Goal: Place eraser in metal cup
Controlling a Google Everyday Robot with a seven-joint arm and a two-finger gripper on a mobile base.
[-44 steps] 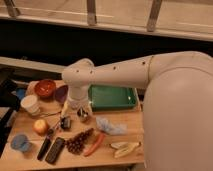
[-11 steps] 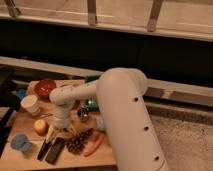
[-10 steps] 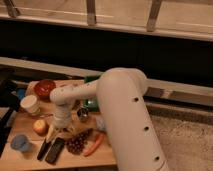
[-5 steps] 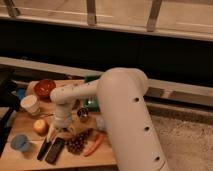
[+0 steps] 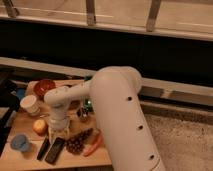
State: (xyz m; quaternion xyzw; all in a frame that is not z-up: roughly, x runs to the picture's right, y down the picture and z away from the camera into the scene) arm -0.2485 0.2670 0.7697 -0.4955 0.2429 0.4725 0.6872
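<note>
The eraser [image 5: 55, 150] is a flat dark block lying near the table's front edge, next to a narrower black stick [image 5: 43, 148]. The metal cup [image 5: 82, 114] is small and shiny, standing mid-table, in plain view beside my arm. My gripper [image 5: 58, 132] points down at the end of the white arm, just above and behind the eraser and left of the metal cup. It stands between the apple and the pine cone. Nothing shows in its grasp.
A white cup [image 5: 31, 105] and a red bowl [image 5: 44, 87] stand at the back left. An apple [image 5: 40, 126] and a light blue cup [image 5: 20, 143] sit at the left. A pine cone [image 5: 77, 142] and a carrot [image 5: 93, 145] lie right of the eraser. My big white arm [image 5: 120, 115] covers the table's right side.
Since the earliest frame the arm has swung in and folded down over the table, bringing the gripper low near the eraser. Over the last second the gripper has kept moving and is closing.
</note>
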